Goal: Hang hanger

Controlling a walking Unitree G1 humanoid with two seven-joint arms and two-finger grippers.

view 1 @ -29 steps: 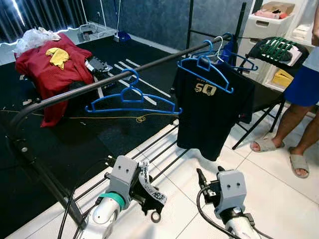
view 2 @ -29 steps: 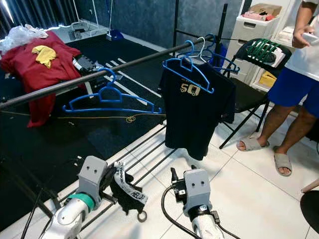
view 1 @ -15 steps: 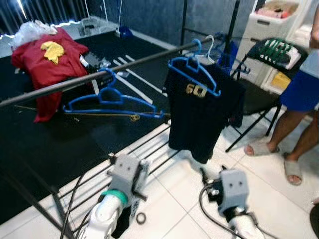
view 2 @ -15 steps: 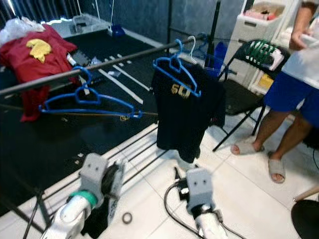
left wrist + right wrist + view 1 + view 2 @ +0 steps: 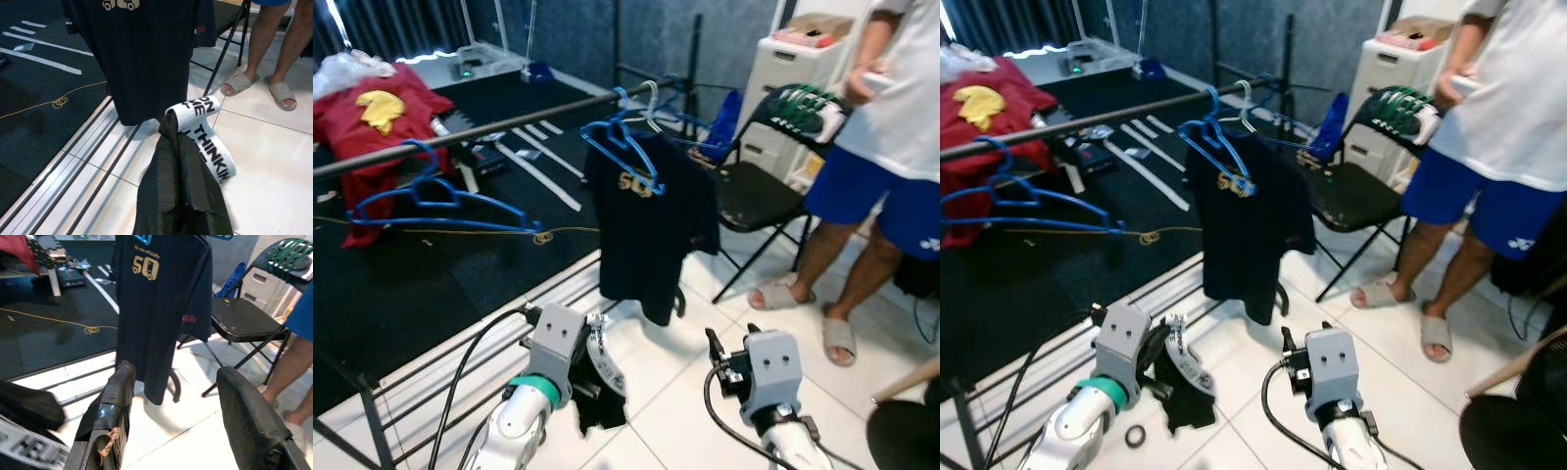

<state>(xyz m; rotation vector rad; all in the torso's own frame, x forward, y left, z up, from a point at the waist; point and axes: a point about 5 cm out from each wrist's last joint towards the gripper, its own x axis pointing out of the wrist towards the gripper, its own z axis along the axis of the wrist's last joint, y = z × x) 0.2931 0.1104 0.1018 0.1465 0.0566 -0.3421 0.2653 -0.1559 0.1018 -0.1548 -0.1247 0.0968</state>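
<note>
An empty blue hanger (image 5: pixel 431 201) hangs on the black rail (image 5: pixel 489 132) at the left. Further right on the rail, a white hanger carries a dark navy T-shirt (image 5: pixel 641 225), with another blue hanger in front of it. Low in front, my left gripper (image 5: pixel 587 367) is shut on a black cloth with a white printed band (image 5: pixel 205 142); the cloth droops below it (image 5: pixel 599 409). My right gripper (image 5: pixel 177 372) is open with nothing between its fingers, low over the white tiles and facing the T-shirt.
A person (image 5: pixel 891 117) in blue shorts and sandals stands at the right beside a black folding chair (image 5: pixel 754 196). White drawers (image 5: pixel 783 69) stand behind. A red cloth heap (image 5: pixel 372 113) lies on the dark carpet. Rack base bars (image 5: pixel 440 352) cross the floor; a small ring (image 5: pixel 1134 436) lies there.
The whole view has swung to the right, so the rail and hangers sit further left and the person shows more. The cloth has stayed in my left gripper; the right one has stayed open.
</note>
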